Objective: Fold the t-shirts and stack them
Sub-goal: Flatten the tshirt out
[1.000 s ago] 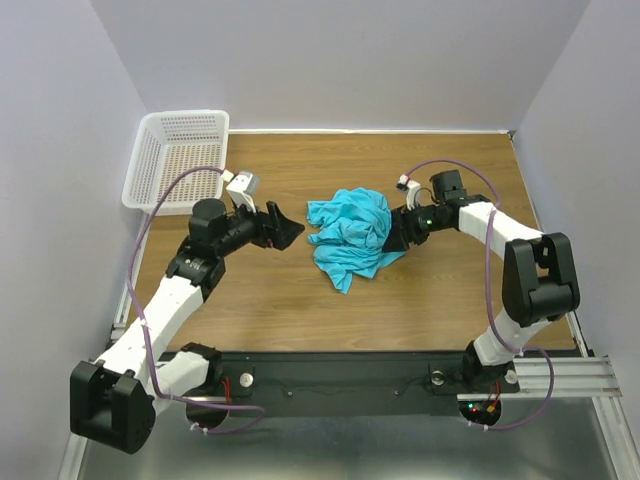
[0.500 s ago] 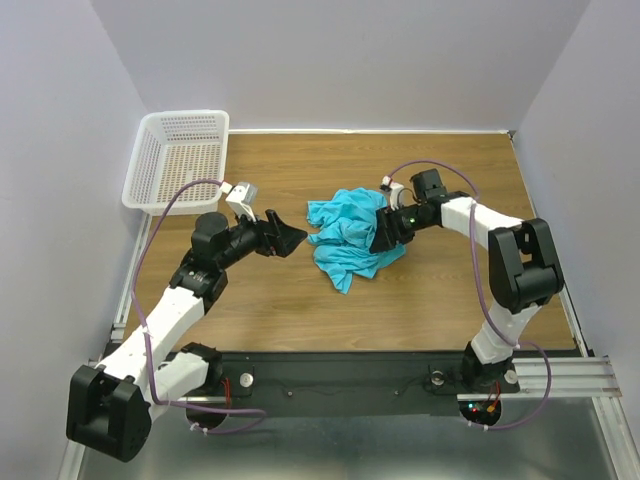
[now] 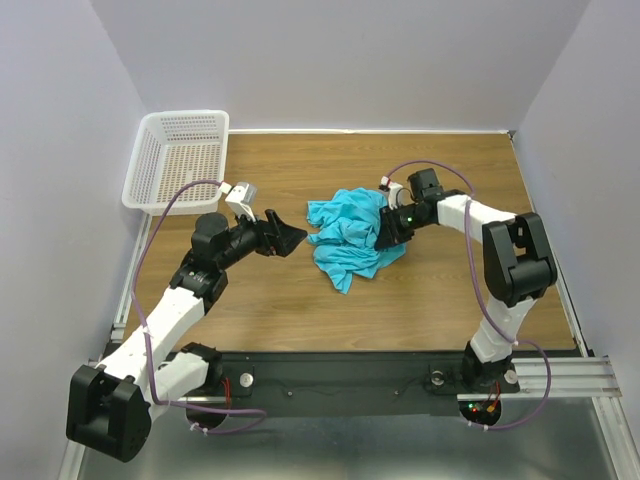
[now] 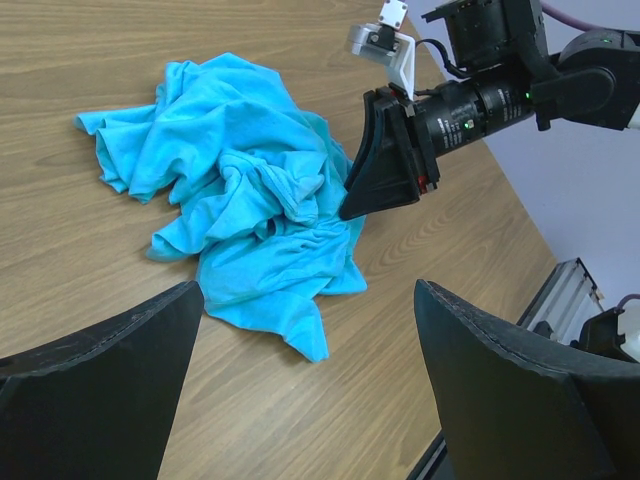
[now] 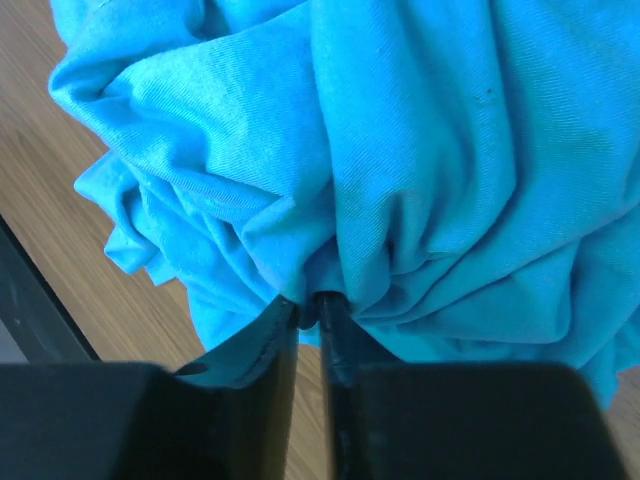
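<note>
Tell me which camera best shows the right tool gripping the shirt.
Right wrist: the right tool pinches a fold of the t-shirt, seen close. Left wrist shows it side-on at the t-shirt's edge; top external, only small.

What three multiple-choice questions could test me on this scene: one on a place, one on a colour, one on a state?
1. Where does the white basket stand? A) far-left corner of the table B) middle of the near edge C) far-right corner
2. What colour is the shirt? A) red B) turquoise-blue C) white
3. The right gripper is: A) wide open B) shut on a shirt fold C) holding the basket
Answers: 1A, seen in the top view; 2B, so in every view; 3B, its wrist view shows cloth pinched in it.
</note>
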Robot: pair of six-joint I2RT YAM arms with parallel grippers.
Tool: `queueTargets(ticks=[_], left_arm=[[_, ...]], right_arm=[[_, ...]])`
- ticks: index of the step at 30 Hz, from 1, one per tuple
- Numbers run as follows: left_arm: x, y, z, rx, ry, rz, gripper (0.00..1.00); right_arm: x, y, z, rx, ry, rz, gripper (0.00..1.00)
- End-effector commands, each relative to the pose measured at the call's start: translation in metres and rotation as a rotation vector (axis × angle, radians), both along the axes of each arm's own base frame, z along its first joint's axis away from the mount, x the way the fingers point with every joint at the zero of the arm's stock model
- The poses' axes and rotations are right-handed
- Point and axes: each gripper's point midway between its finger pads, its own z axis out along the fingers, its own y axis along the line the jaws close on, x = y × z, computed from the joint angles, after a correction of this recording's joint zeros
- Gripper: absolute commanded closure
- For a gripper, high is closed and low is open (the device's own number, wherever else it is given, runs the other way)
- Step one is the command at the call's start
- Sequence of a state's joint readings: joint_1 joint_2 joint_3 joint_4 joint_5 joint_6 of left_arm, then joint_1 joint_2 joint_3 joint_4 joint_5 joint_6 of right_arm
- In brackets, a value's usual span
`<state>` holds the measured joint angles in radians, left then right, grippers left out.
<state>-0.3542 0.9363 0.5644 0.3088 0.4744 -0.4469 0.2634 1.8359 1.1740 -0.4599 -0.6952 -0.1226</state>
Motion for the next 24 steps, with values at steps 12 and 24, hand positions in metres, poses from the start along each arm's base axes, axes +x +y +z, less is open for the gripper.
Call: queueTargets(ticks=[12,24], left_arm=[[-0.001,-0.001,0.011,-0.013,-0.066,-0.006,0.02],[0.003,-0.001,0.015,0.007,-0.094,-0.007,0.01]], right_arm=[[0.016,0.011,0.048,0.056,-0.192,0.093,1.00],[0.026,0.005,0.122,0.032,-0.410,0.119,0.99]])
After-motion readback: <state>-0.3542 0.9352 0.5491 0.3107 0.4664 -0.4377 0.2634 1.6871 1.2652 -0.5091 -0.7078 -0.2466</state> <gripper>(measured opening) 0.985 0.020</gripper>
